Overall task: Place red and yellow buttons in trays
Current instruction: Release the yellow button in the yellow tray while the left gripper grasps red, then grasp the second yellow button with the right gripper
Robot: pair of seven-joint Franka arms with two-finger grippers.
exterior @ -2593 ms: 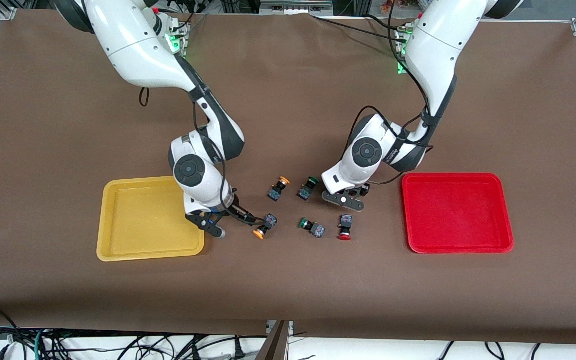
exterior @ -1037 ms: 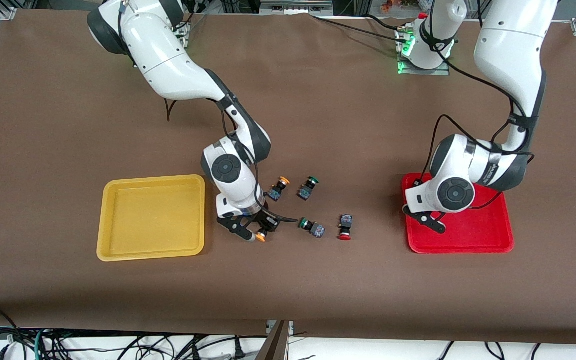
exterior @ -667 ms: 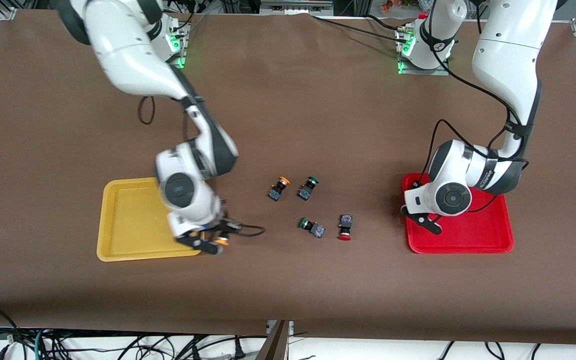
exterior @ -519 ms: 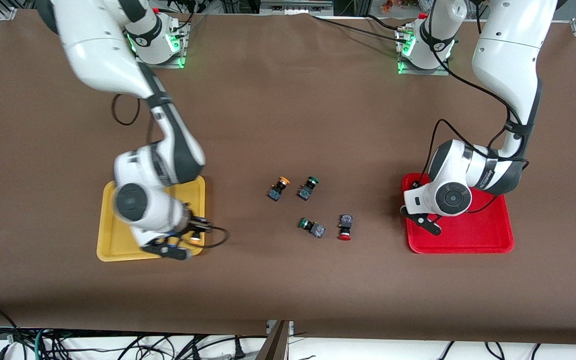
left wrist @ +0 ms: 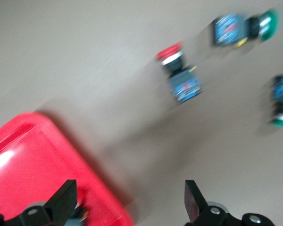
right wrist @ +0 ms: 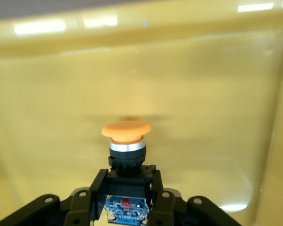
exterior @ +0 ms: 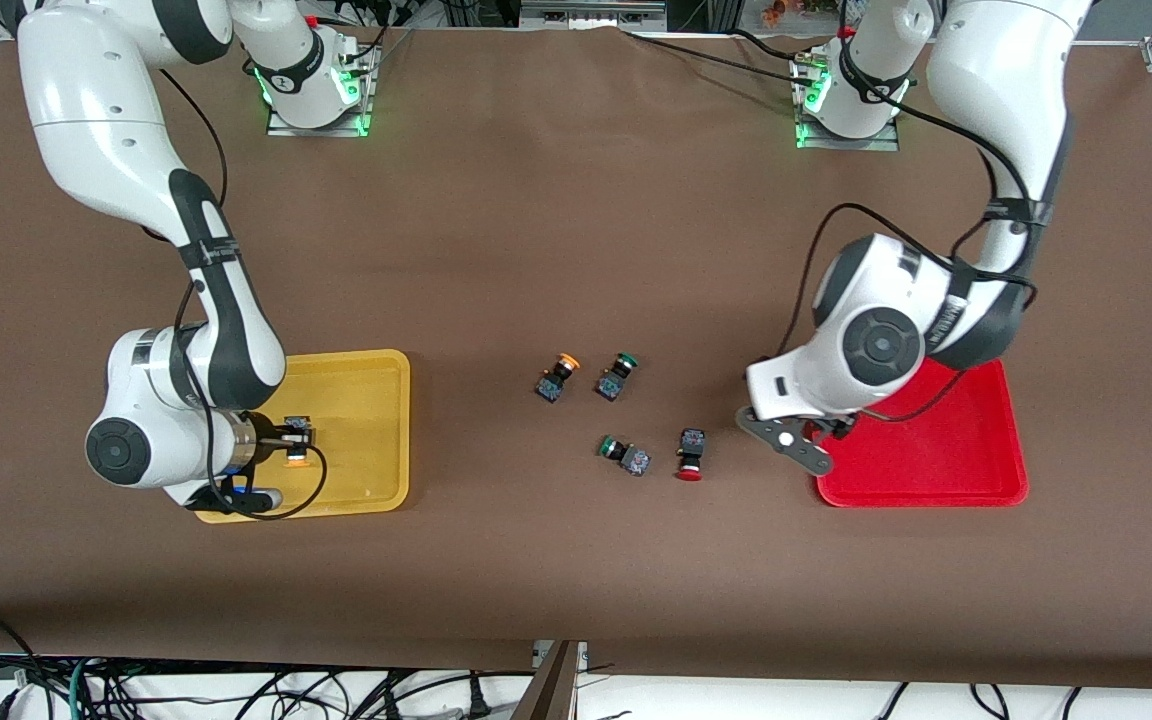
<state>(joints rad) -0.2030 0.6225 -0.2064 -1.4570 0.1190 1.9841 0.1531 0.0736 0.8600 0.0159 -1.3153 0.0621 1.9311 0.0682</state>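
No brand, label or writing can be read on anything here; by count there are two trays, six button switches, and two arms; the yellow tray [exterior: 376,420] lies toward the right arm's end of the table [exterior: 576,200] and the red tray [exterior: 936,460] toward the left arm's end, both well in from the table's corners and nearer the front edge than the bases; the right gripper [exterior: 281,452] hangs over the yellow tray's floor, its fingers clamped on the dark body of a yellow-capped button [right wrist: 126,141], the orange-yellow cap pointing sideways toward the table's front edge, clear of the tray floor by what the right wrist view shows; four buttons lie on the bare table between the two trays: a second yellow-capped button [exterior: 557,377] just beside a green-capped button [exterior: 615,375], both farther from the front camera, and nearer to it another green-capped button [exterior: 624,453] beside a red-capped button [exterior: 689,455], which lies closest of the four to the red tray; so two red caps, two yellow caps and two green caps are seen; the left gripper [exterior: 796,447] hangs over the red tray's corner nearest the loose buttons, its fingers [left wrist: 191,202] spread wide apart with nothing between them; a red-capped button lies in the red tray, by the left gripper's finger.
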